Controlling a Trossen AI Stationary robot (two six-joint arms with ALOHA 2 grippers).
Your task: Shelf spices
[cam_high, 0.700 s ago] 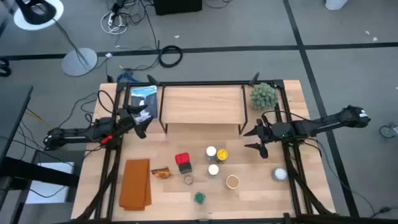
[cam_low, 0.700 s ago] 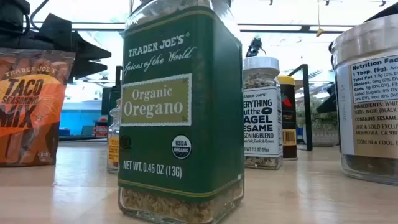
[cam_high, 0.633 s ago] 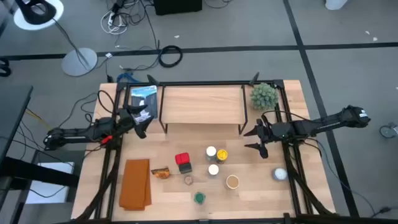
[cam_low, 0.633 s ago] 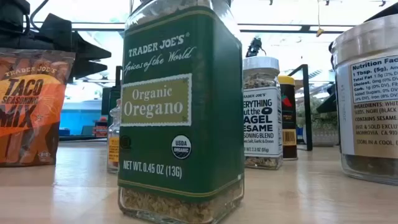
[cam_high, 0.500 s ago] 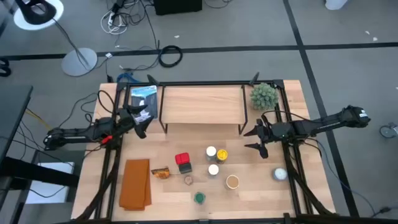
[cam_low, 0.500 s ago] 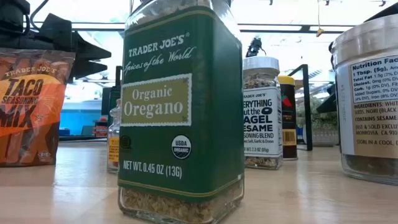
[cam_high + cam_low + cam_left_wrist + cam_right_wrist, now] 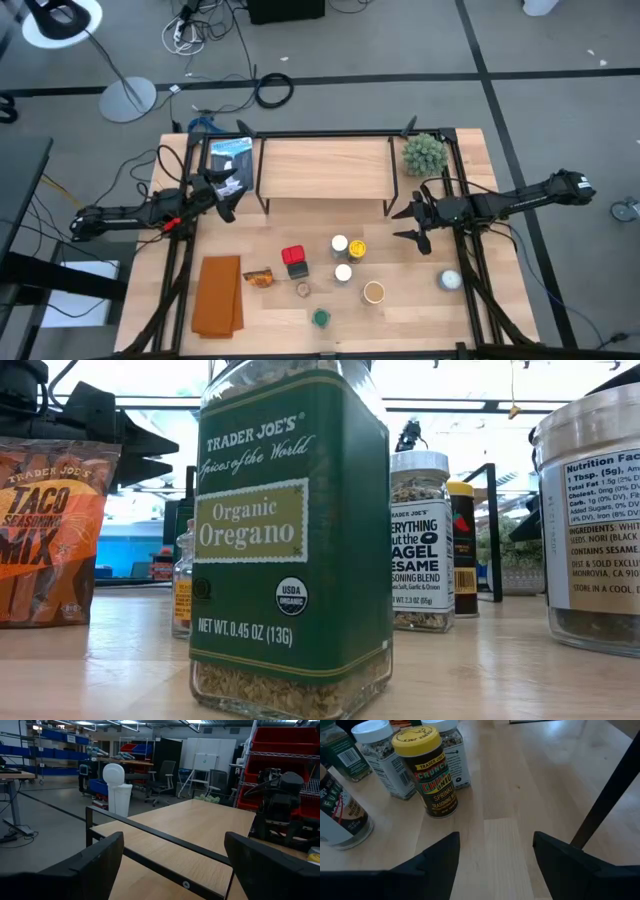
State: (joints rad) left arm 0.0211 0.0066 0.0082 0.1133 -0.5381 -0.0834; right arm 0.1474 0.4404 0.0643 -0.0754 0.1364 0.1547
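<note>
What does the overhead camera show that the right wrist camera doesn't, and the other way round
Only the high view shows the empty shelf, the left gripper open beside it, the red tin, the green-lidded jar and the spiky plant ball. Only the right wrist view shows the label of the yellow-lidded jar, partly readable, and the open fingers of the right gripper close up, holding nothing. Both show that jar standing on the table beside a white-capped jar.

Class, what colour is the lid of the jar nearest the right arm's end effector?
Yellow lid; the right wrist view shows it best.
</note>
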